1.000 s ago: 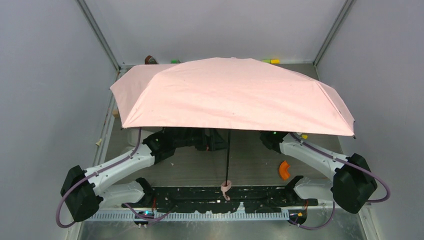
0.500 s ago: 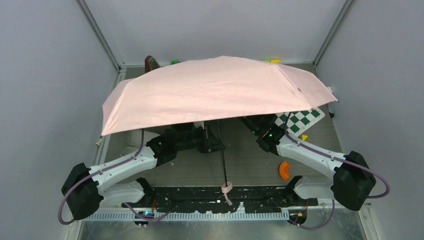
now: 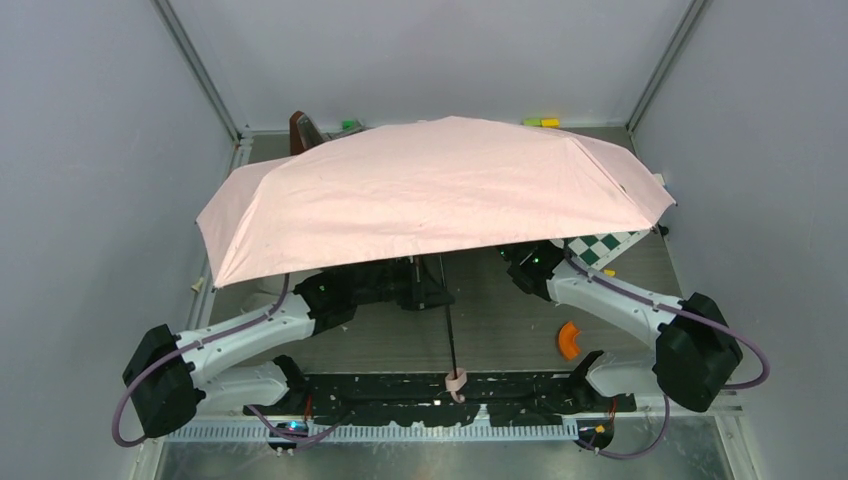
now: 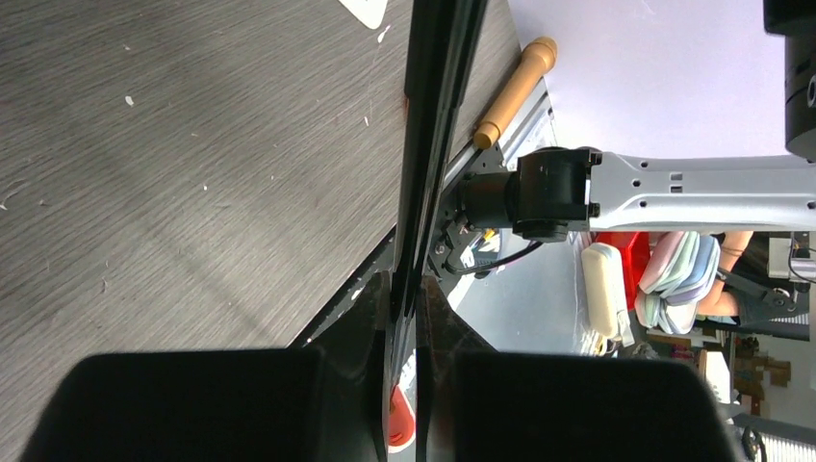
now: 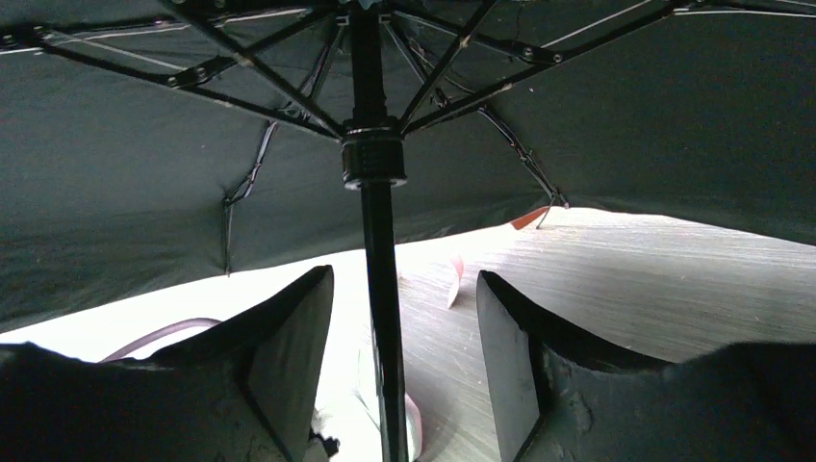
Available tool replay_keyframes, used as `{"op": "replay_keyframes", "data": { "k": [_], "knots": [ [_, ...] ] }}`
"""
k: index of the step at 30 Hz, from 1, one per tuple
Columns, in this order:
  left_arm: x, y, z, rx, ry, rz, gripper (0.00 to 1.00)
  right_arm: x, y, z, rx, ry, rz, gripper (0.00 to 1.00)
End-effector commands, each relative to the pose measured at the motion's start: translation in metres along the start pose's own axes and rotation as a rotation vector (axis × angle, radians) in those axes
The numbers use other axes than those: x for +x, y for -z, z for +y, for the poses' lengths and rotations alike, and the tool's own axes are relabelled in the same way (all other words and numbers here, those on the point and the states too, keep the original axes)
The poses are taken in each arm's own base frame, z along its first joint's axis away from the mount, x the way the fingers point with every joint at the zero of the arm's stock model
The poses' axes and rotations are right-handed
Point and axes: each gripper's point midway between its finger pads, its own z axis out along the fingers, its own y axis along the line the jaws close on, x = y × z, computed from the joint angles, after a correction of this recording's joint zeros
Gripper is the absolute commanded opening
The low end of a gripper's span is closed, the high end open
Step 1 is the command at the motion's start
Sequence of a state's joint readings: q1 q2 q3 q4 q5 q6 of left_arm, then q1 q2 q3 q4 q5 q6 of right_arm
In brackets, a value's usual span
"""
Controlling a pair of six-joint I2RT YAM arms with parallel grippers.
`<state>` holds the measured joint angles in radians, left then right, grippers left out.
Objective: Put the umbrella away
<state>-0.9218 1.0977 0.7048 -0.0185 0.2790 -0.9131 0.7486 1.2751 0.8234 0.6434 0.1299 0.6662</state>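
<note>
umbrella (image 3: pixel 430 185): open, canopy over both arms | left gripper (image 4: pixel 406 298): clamped on its shaft | right gripper (image 5: pixel 404 289): fingers spread, shaft between them

Grey walls (image 3: pixel 90 100); wood-grain table (image 3: pixel 500 320)

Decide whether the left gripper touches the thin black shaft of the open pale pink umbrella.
Touching. The left wrist view shows the left gripper shut on the thin black shaft, no gap visible.
</note>
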Motion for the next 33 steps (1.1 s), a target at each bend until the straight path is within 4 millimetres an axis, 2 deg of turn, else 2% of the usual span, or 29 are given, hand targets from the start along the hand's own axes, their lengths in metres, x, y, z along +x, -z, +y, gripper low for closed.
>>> {"op": "replay_keyframes", "data": {
  "k": [1,15,17,23,24,26,29,33],
  "knots": [
    [-0.003,0.000,-0.016,0.028,0.007,0.014,0.00,-0.029,-0.017,0.024,-0.067,-0.017,-0.094,0.62],
    [0.008,0.005,-0.013,0.022,-0.008,0.060,0.00,-0.040,-0.036,0.029,-0.061,-0.061,-0.144,0.56],
    [0.009,0.007,-0.012,0.021,-0.013,0.065,0.00,-0.039,-0.039,0.028,-0.057,-0.067,-0.146,0.51],
    [0.013,0.012,-0.011,0.016,-0.027,0.074,0.00,-0.033,-0.043,0.017,0.000,-0.087,-0.127,0.27],
    [0.013,0.012,-0.011,0.016,-0.029,0.074,0.00,-0.032,-0.043,0.012,0.024,-0.091,-0.124,0.19],
    [0.014,0.013,-0.010,0.014,-0.032,0.080,0.00,-0.030,-0.042,0.003,0.083,-0.130,-0.120,0.09],
    [0.015,0.014,-0.008,0.006,-0.042,0.083,0.00,-0.023,-0.041,-0.010,0.169,-0.162,-0.085,0.06],
    [0.012,0.019,-0.005,-0.026,-0.070,0.074,0.00,-0.021,-0.041,-0.013,0.230,-0.207,-0.051,0.05]
  ]
}}
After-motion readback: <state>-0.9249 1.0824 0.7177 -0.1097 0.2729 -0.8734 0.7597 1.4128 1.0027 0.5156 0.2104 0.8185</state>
